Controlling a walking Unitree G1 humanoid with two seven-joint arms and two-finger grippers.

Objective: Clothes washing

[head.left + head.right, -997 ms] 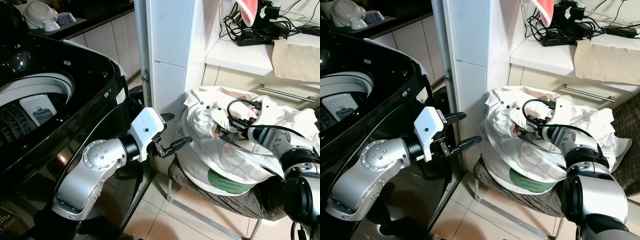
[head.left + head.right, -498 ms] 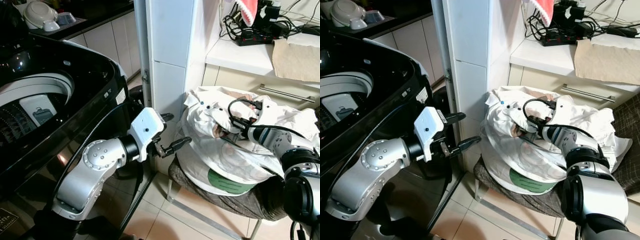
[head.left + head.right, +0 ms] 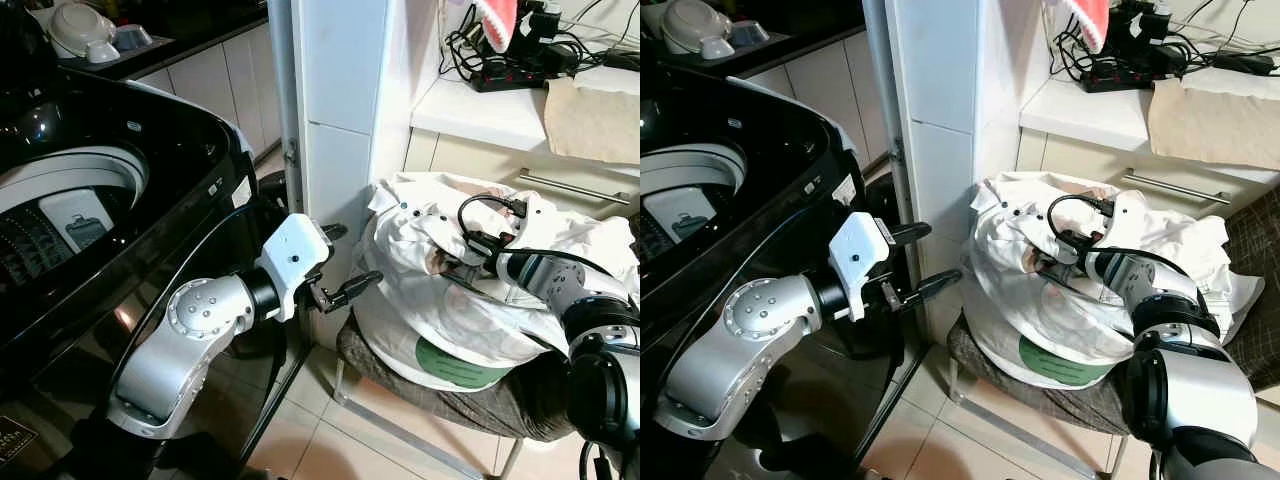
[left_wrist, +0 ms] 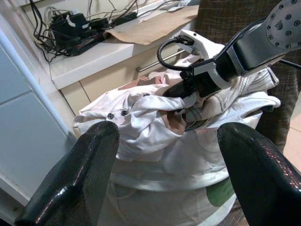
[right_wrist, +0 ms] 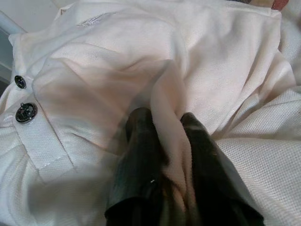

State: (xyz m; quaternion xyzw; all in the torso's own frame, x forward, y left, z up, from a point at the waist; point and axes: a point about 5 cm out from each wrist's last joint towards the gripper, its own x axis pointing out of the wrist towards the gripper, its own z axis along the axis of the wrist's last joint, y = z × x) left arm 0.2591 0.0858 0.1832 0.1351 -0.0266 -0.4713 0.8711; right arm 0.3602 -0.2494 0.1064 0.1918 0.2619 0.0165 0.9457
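A heap of white clothes point(image 3: 420, 215) fills a white laundry bag point(image 3: 450, 340) with a green label, which stands on a chair point(image 3: 400, 385). My right gripper point(image 3: 450, 262) is buried in the top of the heap. The right wrist view shows it shut on a fold of a white shirt point(image 5: 167, 108) with dark buttons. My left gripper point(image 3: 358, 255) is open and holds nothing. It hovers just left of the bag, in front of the white pillar. The black top-loading washing machine point(image 3: 150, 160) stands at the left, its drum point(image 3: 60, 210) open.
A white pillar point(image 3: 340, 100) rises between the machine and the chair. Behind the chair, a counter point(image 3: 470, 110) carries a power strip with cables point(image 3: 510, 70) and a beige cloth point(image 3: 590, 120). Dishes point(image 3: 85, 30) sit at the back left. Tiled floor point(image 3: 330, 440) lies below.
My right gripper has shifted slightly on the shirt at the top of the heap. The left arm has stayed where it was.
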